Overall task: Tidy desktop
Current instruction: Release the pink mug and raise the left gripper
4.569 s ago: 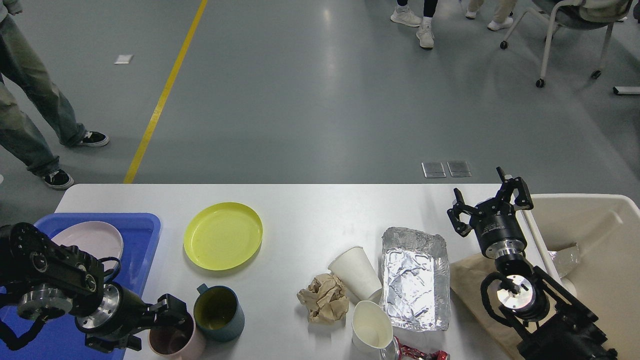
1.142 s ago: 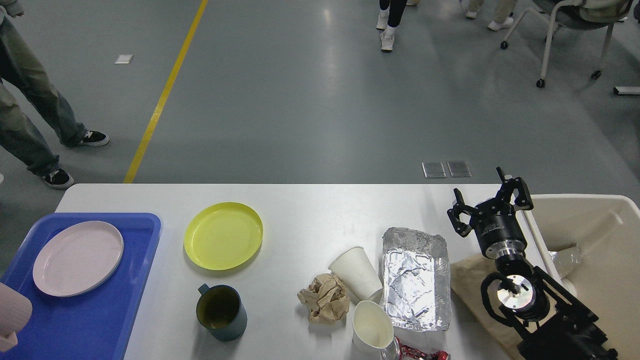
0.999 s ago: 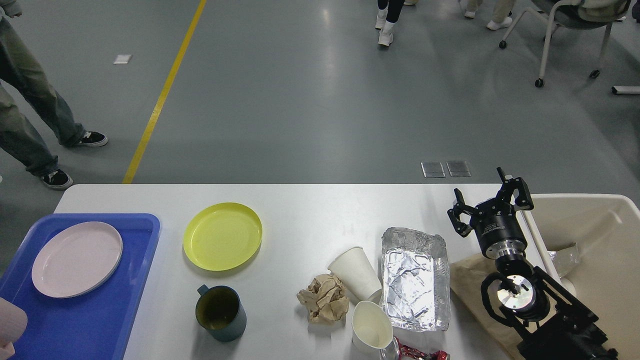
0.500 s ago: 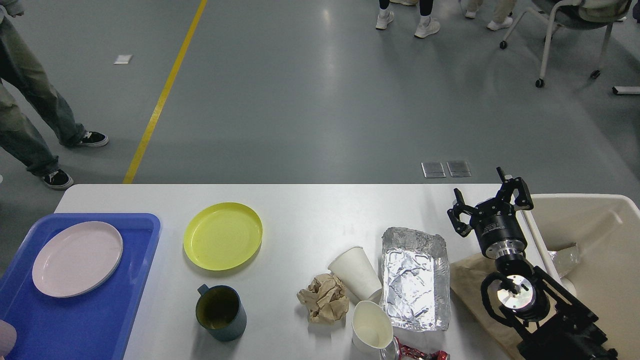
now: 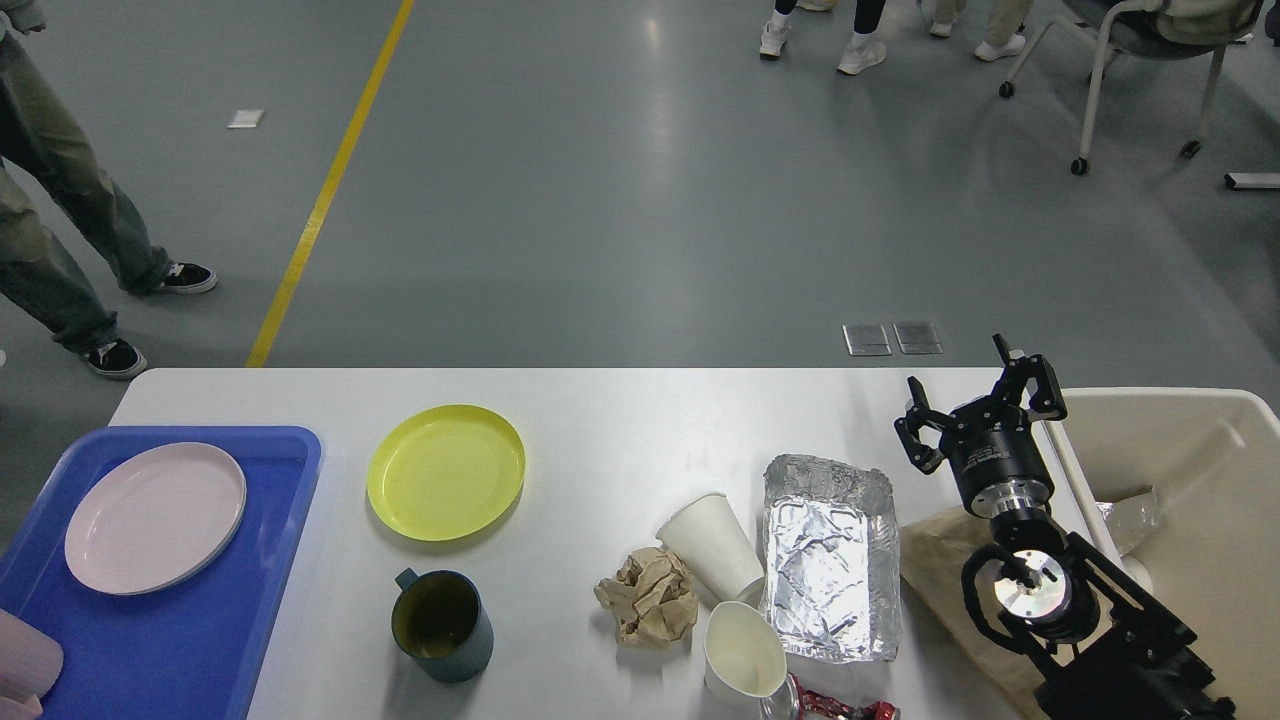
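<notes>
Above the desk's far right corner, the right gripper is hovering, fingers spread wide, holding nothing. Reaching next for the foil tray just beside it, gripping one rim gently, is looking wisest.

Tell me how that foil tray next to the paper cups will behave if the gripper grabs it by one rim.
The foil tray looks thin and already wrinkled, so its rim would probably buckle. It appears empty, so it is likely very light and may slide across the desktop when pushed. An edge grip could let it sag.
</notes>
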